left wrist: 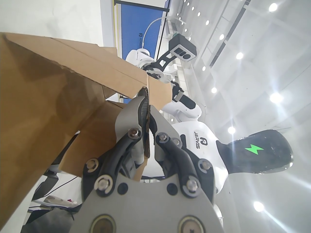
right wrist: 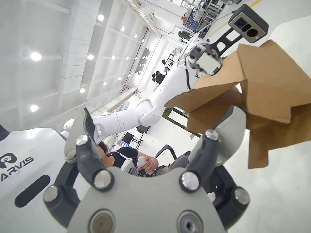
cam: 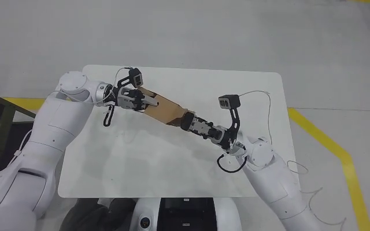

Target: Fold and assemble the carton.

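Carton (cam: 165, 108): brown corrugated board, partly folded, panels and flaps still loose and at angles to one another. In the top view it lies as a slanted strip over the white worktop (cam: 173, 167), spanning between the two grippers, one end toward the worktop's far left, the other near its middle. Cannot tell whether its underside touches the worktop.

Left gripper (cam: 144, 99): at the carton's far-left end. The left wrist view shows the left gripper (left wrist: 147, 105) with its jaws closed down on a single edge of the carton (left wrist: 60, 86). The ribbed pads (left wrist: 143, 107) pinch the board's cut edge, with no gap visible beyond the board's thickness.

Right gripper (cam: 191, 122): at the carton's other end, near the worktop's middle. The right wrist view shows the right gripper (right wrist: 159, 115) spread wide and gripping nothing. One finger (right wrist: 83, 122) stands free in the air. A folded corner of the carton (right wrist: 267, 93) sits just behind the other finger, partly covered by it. Contact there cannot be confirmed.
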You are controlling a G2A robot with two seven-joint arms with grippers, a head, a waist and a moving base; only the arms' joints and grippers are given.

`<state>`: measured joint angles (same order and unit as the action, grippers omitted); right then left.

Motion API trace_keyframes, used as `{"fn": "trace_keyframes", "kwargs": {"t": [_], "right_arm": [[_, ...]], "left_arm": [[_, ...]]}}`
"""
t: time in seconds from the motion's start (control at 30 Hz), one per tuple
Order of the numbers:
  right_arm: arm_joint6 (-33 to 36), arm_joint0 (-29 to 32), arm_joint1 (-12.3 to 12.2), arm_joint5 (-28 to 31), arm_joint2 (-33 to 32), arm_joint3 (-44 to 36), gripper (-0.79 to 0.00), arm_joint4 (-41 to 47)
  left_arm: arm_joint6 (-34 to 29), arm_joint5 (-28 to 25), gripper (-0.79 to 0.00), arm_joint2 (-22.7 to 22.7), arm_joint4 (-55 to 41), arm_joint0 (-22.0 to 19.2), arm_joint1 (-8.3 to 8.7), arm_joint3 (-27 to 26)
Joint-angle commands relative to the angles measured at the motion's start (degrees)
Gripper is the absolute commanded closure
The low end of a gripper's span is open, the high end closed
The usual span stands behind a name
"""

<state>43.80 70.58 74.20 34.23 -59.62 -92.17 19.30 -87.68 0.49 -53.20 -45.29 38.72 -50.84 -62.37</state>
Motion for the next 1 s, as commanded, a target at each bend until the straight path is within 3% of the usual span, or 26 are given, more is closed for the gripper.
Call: {"fn": "trace_keyframes", "kwargs": {"t": [0.0, 0.4, 0.97], "right_arm": [[0.1, 0.3, -0.1, -0.3, 0.1, -0.2, -0.785, -0.3], [-0.2, -1.7, 0.4, -0.8, 2.7, 2.8, -0.785, 0.4], [-1.9, -2.9, 0.0, -0.7, -0.3, 3.9, -0.785, -0.4]], "left_arm": [[-0.2, 0.1, 0.000, -0.1, -0.5, -0.1, -0.15, 0.3], [-0.3, 1.1, 0.000, 0.4, -0.6, 0.2, -0.40, -0.7], [-0.3, 3.2, 0.000, 3.5, -1.7, 1.0, 1.12, -3.9]]}}
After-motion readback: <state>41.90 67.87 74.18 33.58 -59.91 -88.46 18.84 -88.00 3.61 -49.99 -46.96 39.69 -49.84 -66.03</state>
